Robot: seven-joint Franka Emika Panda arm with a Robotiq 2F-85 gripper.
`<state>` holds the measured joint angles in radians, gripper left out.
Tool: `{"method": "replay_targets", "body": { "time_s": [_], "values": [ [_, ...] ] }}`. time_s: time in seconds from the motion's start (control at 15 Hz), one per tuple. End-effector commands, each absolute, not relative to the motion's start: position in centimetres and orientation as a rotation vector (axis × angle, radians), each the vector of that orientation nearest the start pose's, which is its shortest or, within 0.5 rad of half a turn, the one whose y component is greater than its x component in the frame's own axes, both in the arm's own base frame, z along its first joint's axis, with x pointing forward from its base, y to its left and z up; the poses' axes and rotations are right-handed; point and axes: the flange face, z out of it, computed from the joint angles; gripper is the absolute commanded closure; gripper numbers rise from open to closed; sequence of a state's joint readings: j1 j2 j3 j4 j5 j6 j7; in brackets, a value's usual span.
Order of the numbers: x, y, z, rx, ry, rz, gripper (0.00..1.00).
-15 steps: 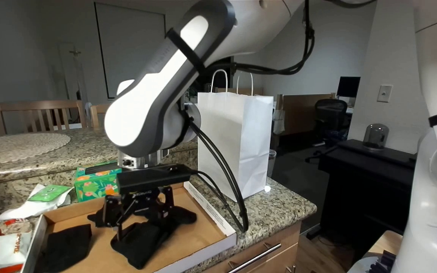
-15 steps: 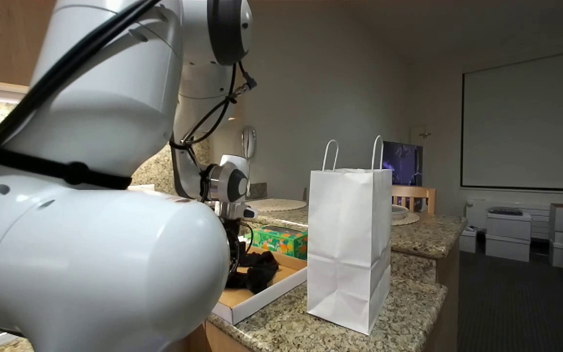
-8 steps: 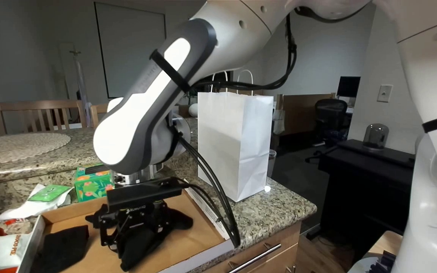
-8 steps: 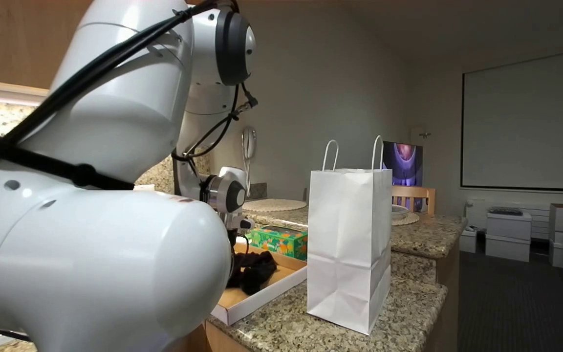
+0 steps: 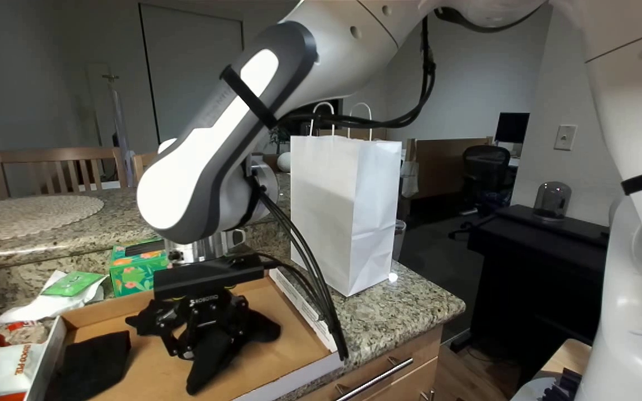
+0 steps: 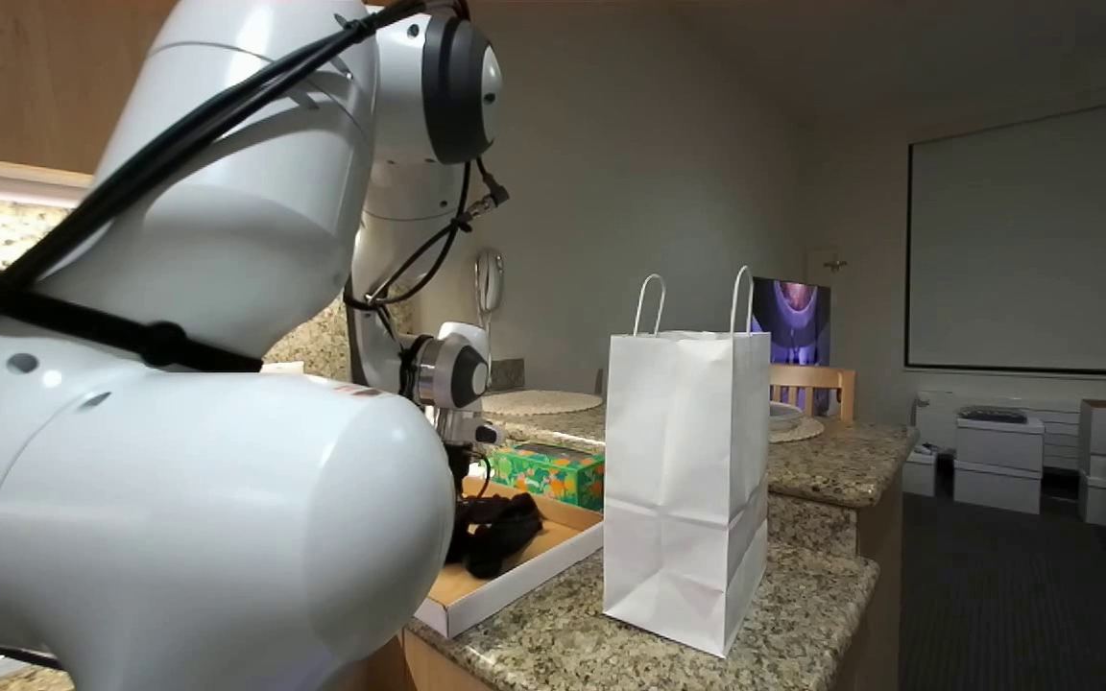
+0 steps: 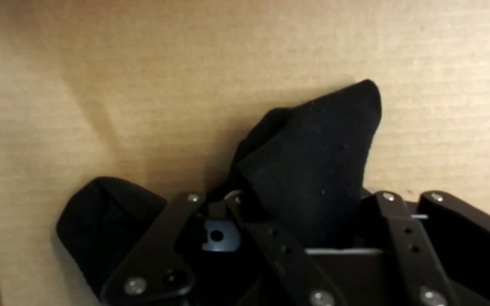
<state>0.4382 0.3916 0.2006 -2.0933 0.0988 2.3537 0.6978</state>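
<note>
A black cloth item [image 5: 212,359], perhaps a sock or glove, lies in a shallow cardboard tray [image 5: 285,356]. My gripper [image 5: 207,345] is low over it with its jaws drawn in on the fabric. In the wrist view, the cloth [image 7: 313,157] bunches up between the jaws of the gripper [image 7: 309,221], and one end spreads out at lower left. Fabric and linkages hide the fingertips. A second dark cloth piece [image 5: 95,362] rests flat at the tray's near left. The arm covers most of the gripper in an exterior view, where some black cloth [image 6: 505,537] shows.
A white paper bag [image 5: 326,223] stands upright beside the tray on the granite counter [image 5: 410,306]. Behind the tray is a green floral box [image 5: 137,273]. A red and white packet [image 5: 6,367] and a white wrapper with a green packet [image 5: 73,284] lie at the left.
My gripper has gone down and slightly left into the tray, then risen a touch. Its jaws have closed in, and the black cloth has bunched between them.
</note>
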Motion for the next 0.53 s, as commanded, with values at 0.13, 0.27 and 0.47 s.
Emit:
{"method": "replay_targets", "body": {
  "time_s": [0.13,0.27,0.47],
  "values": [
    [44.4,33.6,23.8,-3.131,0.291,0.356,0.89],
    [44.2,33.5,24.9,-3.136,0.285,0.357,0.89],
    [44.0,33.3,28.1,-3.142,0.262,0.327,0.88]
  ]
}}
